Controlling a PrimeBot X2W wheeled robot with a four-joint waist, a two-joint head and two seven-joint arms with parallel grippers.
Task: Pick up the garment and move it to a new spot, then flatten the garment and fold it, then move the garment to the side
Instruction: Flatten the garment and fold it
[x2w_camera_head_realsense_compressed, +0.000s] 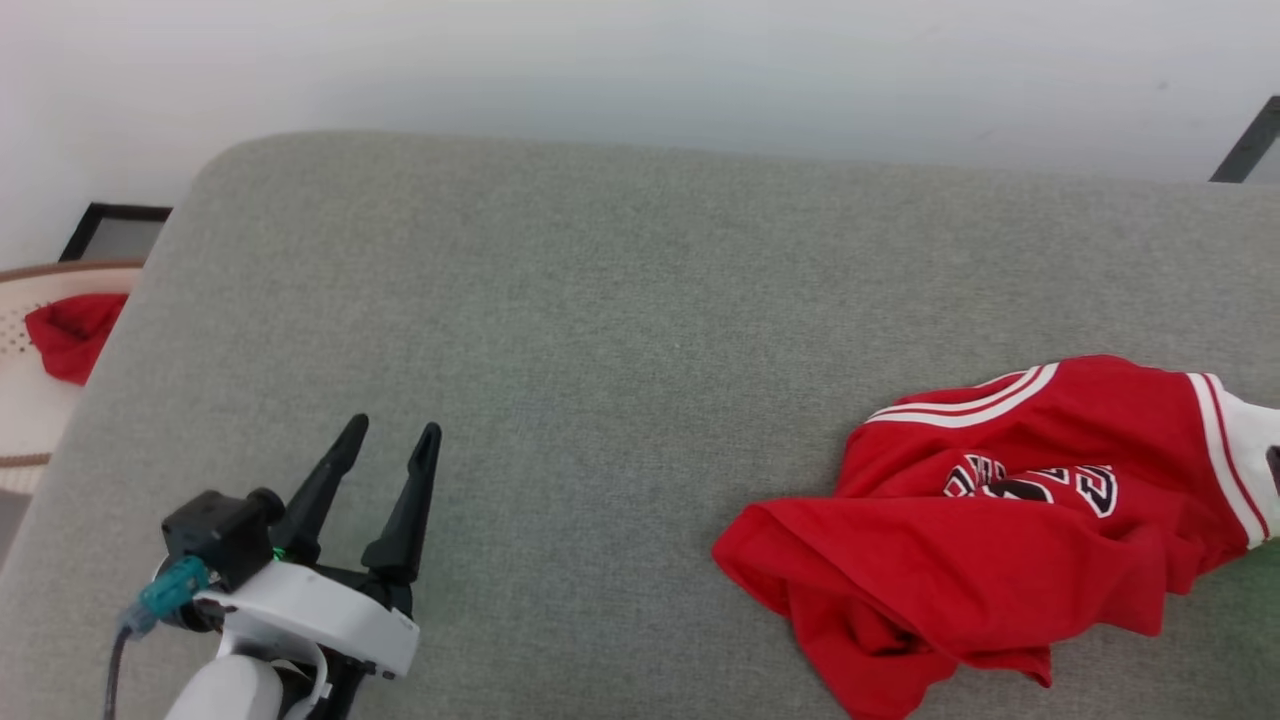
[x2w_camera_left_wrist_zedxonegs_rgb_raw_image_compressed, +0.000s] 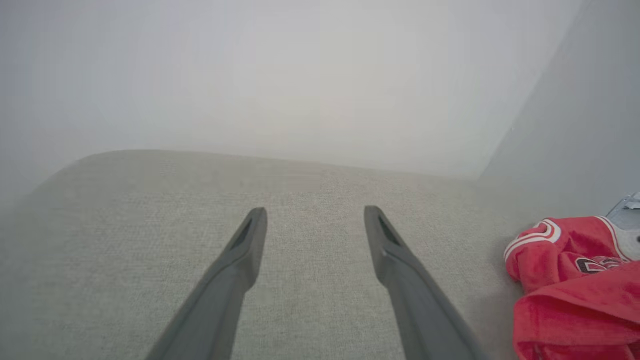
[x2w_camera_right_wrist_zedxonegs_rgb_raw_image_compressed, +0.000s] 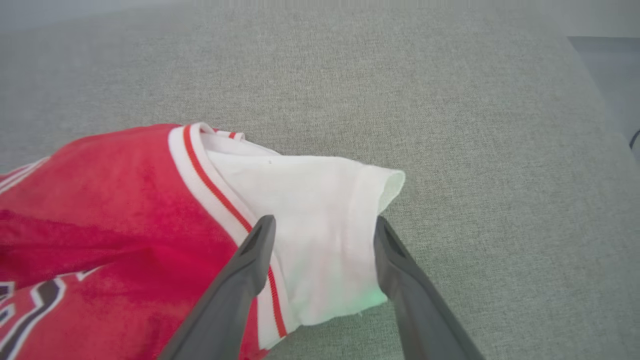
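**Garment and 2 grippers on a grey upholstered surface.** The garment (x2w_camera_head_realsense_compressed: 1000, 520), a red T-shirt with white sleeves, lies crumpled on the robot's right side of the grey cushion (x2w_camera_head_realsense_compressed: 600, 330). Its chest lettering is partly creased under, and its hem is bunched toward the near edge.

*Right wrist view.* The right gripper (x2w_camera_right_wrist_zedxonegs_rgb_raw_image_compressed: 322, 222) hangs just above 1 white sleeve (x2w_camera_right_wrist_zedxonegs_rgb_raw_image_compressed: 310, 185). Its 2 fingers are spread wide and straddle the sleeve's width. Nothing is pinched between them, so the shirt rests on the cushion under its own weight. The pose is that of a release at the sleeve, with the fingers just opened. The sleeve is a sensible place to work from, since it is a free edge standing clear of the heap.

*Head view.* The left gripper (x2w_camera_head_realsense_compressed: 395, 432) sits at the lower left over bare cushion, well apart from the shirt. Its fingers are parted wide with nothing between them. This is judged a waiting pose that leaves the broad middle of the cushion free for spreading the shirt.

A cream basket (x2w_camera_head_realsense_compressed: 25, 420) holding a small red cloth bundle (x2w_camera_head_realsense_compressed: 70, 335) stands beyond the cushion's left edge and is no part of the task.

*Judged stage.* The shirt is neither flattened nor folded yet.
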